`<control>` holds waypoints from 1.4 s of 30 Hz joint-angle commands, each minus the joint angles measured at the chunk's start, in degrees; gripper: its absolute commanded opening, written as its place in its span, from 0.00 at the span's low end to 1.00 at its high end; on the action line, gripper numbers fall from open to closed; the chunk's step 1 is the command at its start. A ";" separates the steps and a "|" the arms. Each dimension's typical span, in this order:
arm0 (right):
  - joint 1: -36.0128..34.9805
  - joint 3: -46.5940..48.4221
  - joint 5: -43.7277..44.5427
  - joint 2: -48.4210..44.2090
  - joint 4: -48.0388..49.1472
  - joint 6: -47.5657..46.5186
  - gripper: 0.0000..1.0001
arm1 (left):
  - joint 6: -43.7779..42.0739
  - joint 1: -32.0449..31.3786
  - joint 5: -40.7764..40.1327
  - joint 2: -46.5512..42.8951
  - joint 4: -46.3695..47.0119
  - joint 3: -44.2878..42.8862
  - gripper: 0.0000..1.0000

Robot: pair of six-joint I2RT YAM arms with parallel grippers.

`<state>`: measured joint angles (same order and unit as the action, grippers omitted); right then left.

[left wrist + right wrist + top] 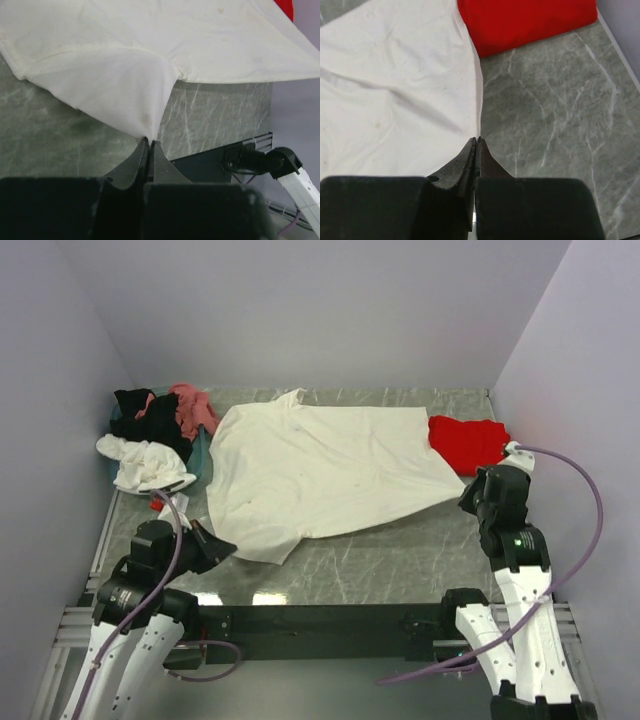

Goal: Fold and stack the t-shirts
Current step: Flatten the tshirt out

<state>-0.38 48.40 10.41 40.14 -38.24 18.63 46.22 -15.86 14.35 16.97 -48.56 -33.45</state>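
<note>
Left hand (150,142), right hand (477,141) pinch cream t-shirt (330,470)

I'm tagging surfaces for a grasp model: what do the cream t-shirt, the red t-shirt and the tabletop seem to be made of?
The cream t-shirt: soft matte cloth, probably cotton; it creases and shows a stitched hem. The red t-shirt: similar matte cloth, folded with rounded edges. The tabletop: grey-green, white-veined like marble, slightly glossy with reflections; real stone or a printed laminate, I cannot tell.
</note>
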 commanded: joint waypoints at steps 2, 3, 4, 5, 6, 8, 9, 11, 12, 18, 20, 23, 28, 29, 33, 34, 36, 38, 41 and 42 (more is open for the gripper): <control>-0.15 1.08 2.25 -5.06 -1.84 2.28 0.00 | -1.30 -0.14 6.37 -4.21 -9.34 -0.65 0.06; -0.23 1.34 1.72 -5.33 -1.93 2.37 0.00 | -1.83 -0.14 7.35 -4.75 -10.84 -0.91 0.11; -0.23 1.69 -0.11 -5.51 -2.10 2.37 0.00 | -2.44 -0.14 8.06 -5.10 -12.25 -2.04 0.17; -0.23 1.96 -1.09 -5.42 -2.54 2.37 0.00 | -3.49 -0.14 8.32 -5.80 -15.22 -2.84 0.33; -0.32 2.31 -2.14 -5.25 -2.89 2.20 0.14 | -3.94 -0.05 8.15 -5.98 -16.38 -3.89 0.43; -0.23 3.54 -1.63 -4.64 -4.47 2.37 0.41 | -4.64 -0.05 7.71 -5.90 -17.62 -7.40 0.61; -0.32 4.32 -1.28 -4.72 -4.91 2.46 0.46 | -4.73 -0.05 7.80 -5.72 -17.45 -9.42 0.66; -0.15 4.86 -0.40 -5.59 -5.70 2.28 0.54 | -4.56 -0.05 8.24 -4.59 -16.05 -10.75 0.76; -0.32 5.21 -0.05 -6.03 -5.97 2.20 0.55 | -4.64 -0.05 8.06 -4.14 -14.39 -11.19 0.77; -0.32 4.17 -4.32 -7.62 -2.55 2.02 0.57 | -3.16 -0.05 7.18 1.83 -0.25 -5.86 0.80; -0.32 2.67 -7.93 -5.70 0.35 2.37 0.57 | -1.05 -0.05 7.45 4.73 8.97 -3.12 0.80; -1.02 -0.85 -13.22 -2.63 4.91 3.07 0.57 | 0.45 -0.14 5.52 9.63 18.98 0.58 0.79; -10.84 -4.02 -7.99 3.27 10.72 6.41 0.57 | -1.13 -3.20 -2.99 21.05 27.62 0.05 0.79; -15.57 -4.10 -6.74 6.15 12.30 6.94 0.57 | -1.04 -6.09 -6.49 23.00 29.46 -0.12 0.79; -20.17 -6.90 -9.62 13.11 20.47 10.45 0.57 | -0.78 -15.94 -14.17 34.07 38.85 -2.40 0.79; -20.79 -7.35 -9.97 14.43 22.40 10.98 0.57 | -0.95 -19.35 -16.35 38.96 40.37 -2.84 0.79; -22.81 -7.80 -9.98 19.26 26.10 11.95 0.58 | -1.83 -22.01 -18.38 43.82 44.83 -4.07 0.80; -24.13 -7.27 -10.15 25.14 27.60 12.21 0.60 | -2.09 -23.95 -18.66 50.59 46.53 -4.60 0.80; -26.59 -6.83 -9.28 32.26 29.88 12.74 0.61 | -2.10 -25.36 -18.92 56.41 48.11 -4.26 0.81; -27.12 -6.92 -8.84 34.02 30.32 12.92 0.61 | -1.75 -25.54 -19.27 57.03 48.12 -2.69 0.81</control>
<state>-25.76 40.93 0.45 70.26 -13.65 29.89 44.77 -40.53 -1.58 72.47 -5.45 -36.40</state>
